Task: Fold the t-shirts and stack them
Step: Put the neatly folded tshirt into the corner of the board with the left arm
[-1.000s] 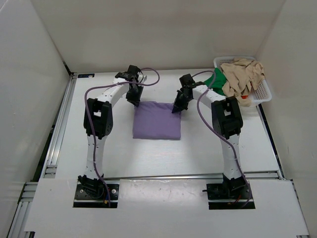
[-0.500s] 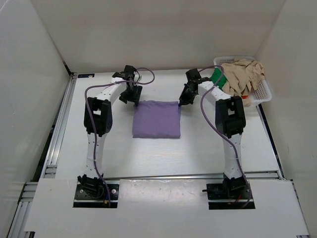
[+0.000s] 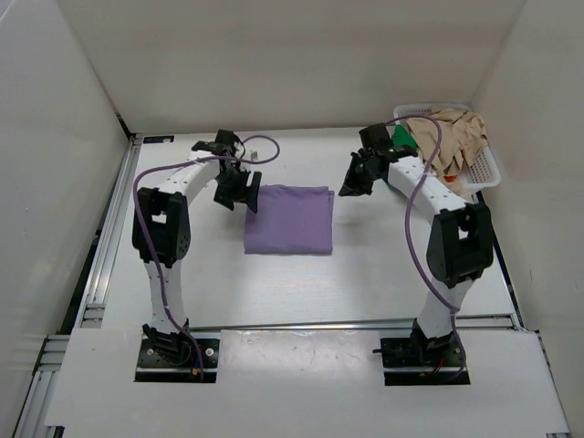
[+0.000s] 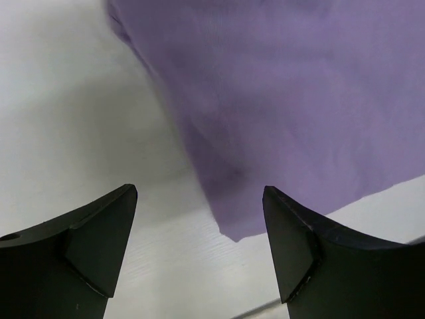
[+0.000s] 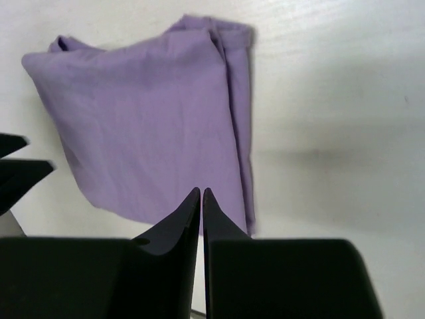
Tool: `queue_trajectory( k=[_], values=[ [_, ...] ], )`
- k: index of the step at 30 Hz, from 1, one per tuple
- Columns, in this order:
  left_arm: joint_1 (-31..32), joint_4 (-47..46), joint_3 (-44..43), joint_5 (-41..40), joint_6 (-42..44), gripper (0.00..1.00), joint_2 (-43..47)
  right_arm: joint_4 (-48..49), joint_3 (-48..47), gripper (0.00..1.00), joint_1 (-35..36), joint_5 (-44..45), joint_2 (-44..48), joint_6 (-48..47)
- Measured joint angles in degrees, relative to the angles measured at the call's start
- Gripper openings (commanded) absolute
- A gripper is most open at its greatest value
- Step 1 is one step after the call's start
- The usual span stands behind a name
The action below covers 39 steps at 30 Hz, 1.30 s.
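A lavender t-shirt point(image 3: 288, 219) lies folded into a flat rectangle mid-desk point(image 3: 201, 274), likely as the base of the stack. The left gripper point(image 3: 239, 195) hangs beside its far left corner, jaws apart, empty. The right gripper point(image 3: 352, 185), jaws together and empty, hangs to its right. A tan t-shirt point(image 3: 452, 137) and a green t-shirt point(image 3: 401, 144) lie heaped unfolded in the basket point(image 3: 488, 173), far right.

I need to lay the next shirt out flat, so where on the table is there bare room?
The widest bare patch is the table between the folded purple shirt and the near edge. A narrower strip lies beyond the shirt's far edge. The far right corner is crowded by the basket and the tan shirt.
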<state>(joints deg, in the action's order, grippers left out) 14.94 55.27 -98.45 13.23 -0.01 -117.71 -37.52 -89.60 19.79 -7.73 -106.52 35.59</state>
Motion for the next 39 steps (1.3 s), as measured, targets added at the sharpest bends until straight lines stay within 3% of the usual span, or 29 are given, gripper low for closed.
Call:
queue_trajectory(
  k=[4,8,12,13,14,20,24,33,39],
  values=[
    [0.17,1.4,2.29,3.13,-0.04,0.83,-5.68,-0.22,5.25,0.08,0.0,0.0,4.61,-0.35],
    [0.52,2.71,1.84,5.92,-0.33,0.7,-6.93,-1.27,9.64,0.08,0.0,0.35,7.54,-1.05],
    [1.18,3.21,0.87,9.25,-0.5,0.4,-8.57,-2.45,13.77,0.09,-0.02,1.7,11.93,-1.4],
    [1.33,3.34,0.52,9.97,-0.57,0.29,-9.14,-2.78,14.49,0.09,-0.09,2.01,13.18,-1.42],
    [1.36,3.63,0.02,10.56,-0.55,0.1,-9.75,-3.08,14.99,0.09,-0.22,2.36,14.4,-1.44],
    [-0.31,5.16,-2.49,12.02,-0.44,0.1,-11.37,-3.43,15.47,0.1,-2.01,4.63,18.67,-1.44],
    [-5.18,6.08,-5.81,8.92,-0.39,0.1,-11.39,-4.48,15.47,0.1,-2.91,6.12,19.71,-1.53],
    [-21.64,5.16,-17.59,-4.59,-0.22,0.1,-14.25,-7.02,15.41,0.12,-4.04,8.39,19.8,-1.95],
    [-28.41,0.0,-22.34,-14.69,-0.22,0.1,-20.13,-10.71,13.55,0.12,-4.09,9.62,19.58,-2.45]
  ],
)
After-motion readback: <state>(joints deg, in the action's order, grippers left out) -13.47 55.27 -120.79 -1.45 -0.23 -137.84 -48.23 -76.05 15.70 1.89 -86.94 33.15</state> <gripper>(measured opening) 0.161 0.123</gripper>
